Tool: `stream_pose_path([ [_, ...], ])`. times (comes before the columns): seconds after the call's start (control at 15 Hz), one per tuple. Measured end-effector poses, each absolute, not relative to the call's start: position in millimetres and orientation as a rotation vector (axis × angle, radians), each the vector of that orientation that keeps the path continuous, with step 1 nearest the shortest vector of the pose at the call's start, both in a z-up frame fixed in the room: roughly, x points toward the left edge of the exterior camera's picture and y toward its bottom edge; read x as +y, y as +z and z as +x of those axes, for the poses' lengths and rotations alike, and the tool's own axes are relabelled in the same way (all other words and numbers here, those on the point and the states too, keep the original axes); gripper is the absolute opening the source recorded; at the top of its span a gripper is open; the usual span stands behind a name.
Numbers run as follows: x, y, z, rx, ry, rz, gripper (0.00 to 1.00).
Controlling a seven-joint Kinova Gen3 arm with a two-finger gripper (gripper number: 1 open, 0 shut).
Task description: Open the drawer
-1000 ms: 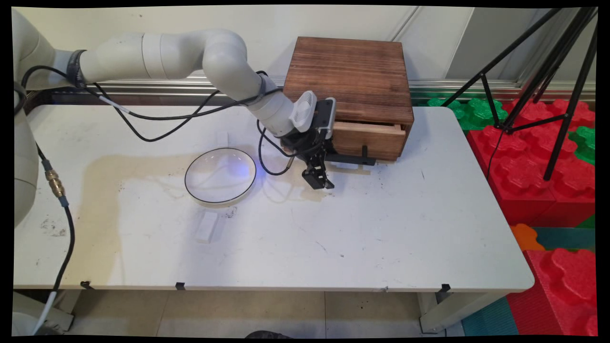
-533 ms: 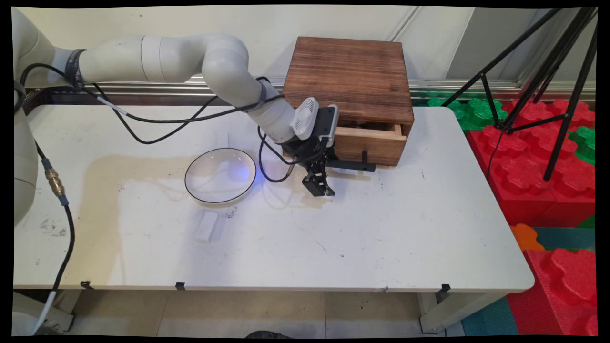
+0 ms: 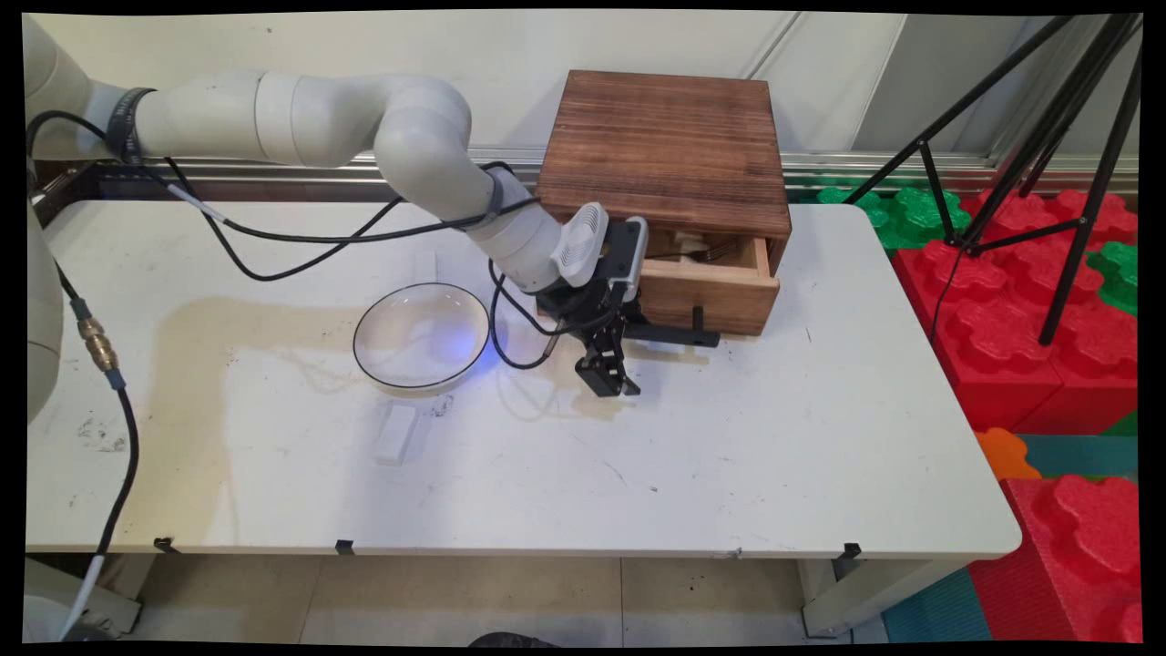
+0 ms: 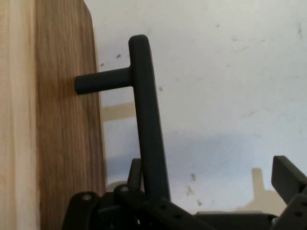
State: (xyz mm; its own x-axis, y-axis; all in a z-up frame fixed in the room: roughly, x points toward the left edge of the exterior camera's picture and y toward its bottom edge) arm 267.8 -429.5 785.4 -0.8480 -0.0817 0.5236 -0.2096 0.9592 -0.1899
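- Main view, far left of the hand: small white block [image 3: 397, 433] lying flat on the white table [image 3: 774, 456], well apart from the gripper and just on the near side of the dish.
- Next, left of the hand: shallow round dish [image 3: 421, 335] with a thin dark rim, sitting flat. It is near the wrist cables, but I can't see any contact.
- Gripper [image 3: 608, 378]: pointing down toward the tabletop, low, right in front of the drawer's left end.
- Hand state: spread, not clamped on anything. In the hand view one finger [image 4: 288, 177] is far off to the right and the other is tucked beside the bar on the left, with bare table between them.
- Black T-bar handle [image 3: 679, 337]: its left end runs into the gripper's linkage. In the hand view the bar [image 4: 146, 124] goes straight down along the left-side finger. It looks to be touching, but I can't confirm.
- Drawer [image 3: 720, 287]: just behind and to the right of the hand, partly pulled out of the box. There's something thin and dark inside, too small to identify.
- Wooden box [image 3: 665, 150]: dark-stained, behind the hand at the table's far edge, with the drawer low in its front.
- Far right, off the table: black tripod legs [image 3: 1029, 137] over red and green foam blocks [image 3: 1048, 310], well apart from the hand.
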Motion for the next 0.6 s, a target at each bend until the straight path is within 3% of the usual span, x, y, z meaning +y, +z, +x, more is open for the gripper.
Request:
stream_pose_path([
  [0.6, -395.4, 789.6, 253.4, -2.565, 0.282, 0.196, 1.00],
])
